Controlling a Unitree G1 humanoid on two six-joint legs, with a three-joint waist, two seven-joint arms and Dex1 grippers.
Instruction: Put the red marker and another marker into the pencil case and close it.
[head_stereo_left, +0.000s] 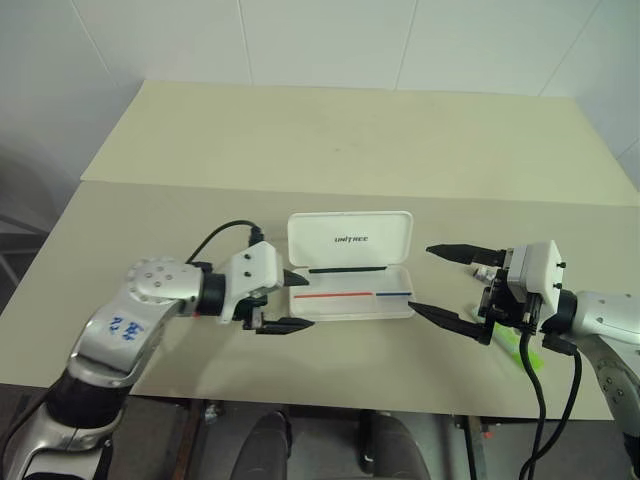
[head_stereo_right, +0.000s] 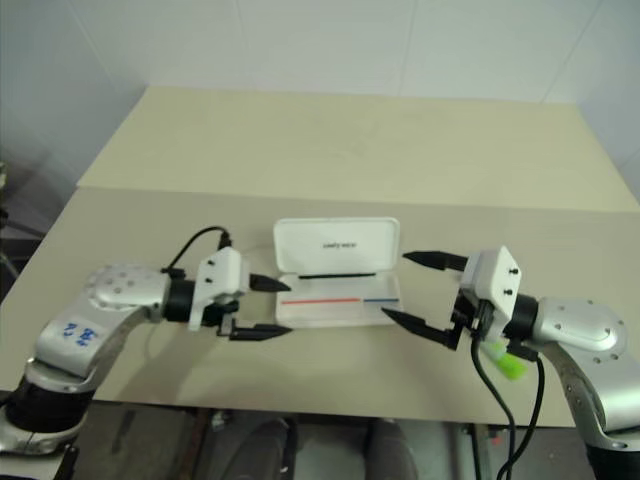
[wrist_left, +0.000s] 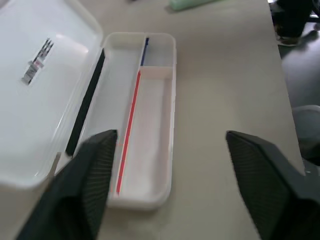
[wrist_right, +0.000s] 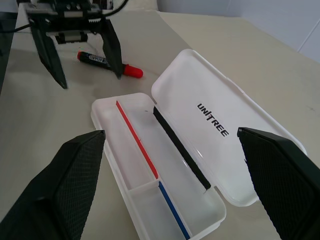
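Case (head_stereo_left: 350, 290): lid up, tray bare, mid-table. Red marker (wrist_right: 109, 64): outside its left end, lying under the left gripper (head_stereo_left: 292, 301), barrel at an angle to the case. Green marker (head_stereo_left: 527, 352): beyond its right end, beneath the right gripper (head_stereo_left: 446, 284). Both grippers wide, empty.

Beige table (head_stereo_left: 330, 150), seemingly 2 joined tops, against a white wall (head_stereo_left: 300, 40).

Silver arms, white wrists (black cables), black claw fingers (head_stereo_left: 290, 326)
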